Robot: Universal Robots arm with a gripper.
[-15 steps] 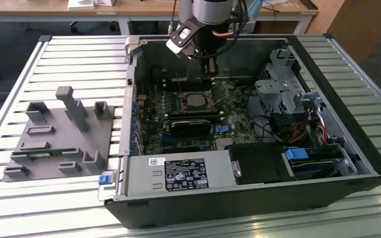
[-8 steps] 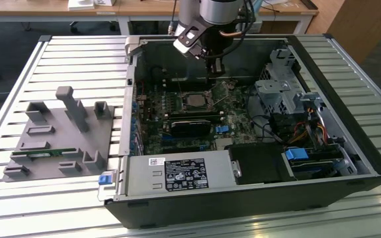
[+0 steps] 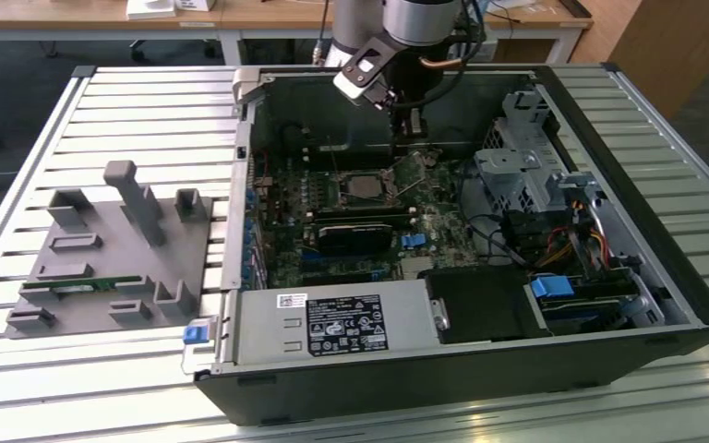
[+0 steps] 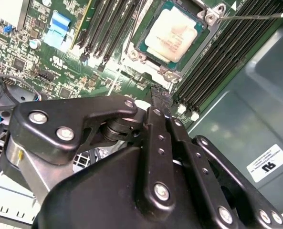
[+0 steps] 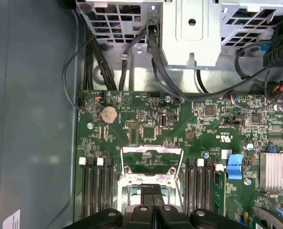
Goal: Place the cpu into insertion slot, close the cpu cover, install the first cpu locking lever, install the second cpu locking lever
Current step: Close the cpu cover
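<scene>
Gripper (image 4: 160,95) end: fingers pinched together, holding nothing, hovering right by cpu (image 4: 172,36) sat in insertion slot (image 4: 142,51), cpu cover (image 5: 151,149) flipped up.

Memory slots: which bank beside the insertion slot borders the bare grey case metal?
The bank at the board's edge, with grey case metal right beside it. The other bank has the blue clip and more green board beside it.

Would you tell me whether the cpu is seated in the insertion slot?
In: the cpu lies flat, silver top up, within the insertion slot.
</scene>
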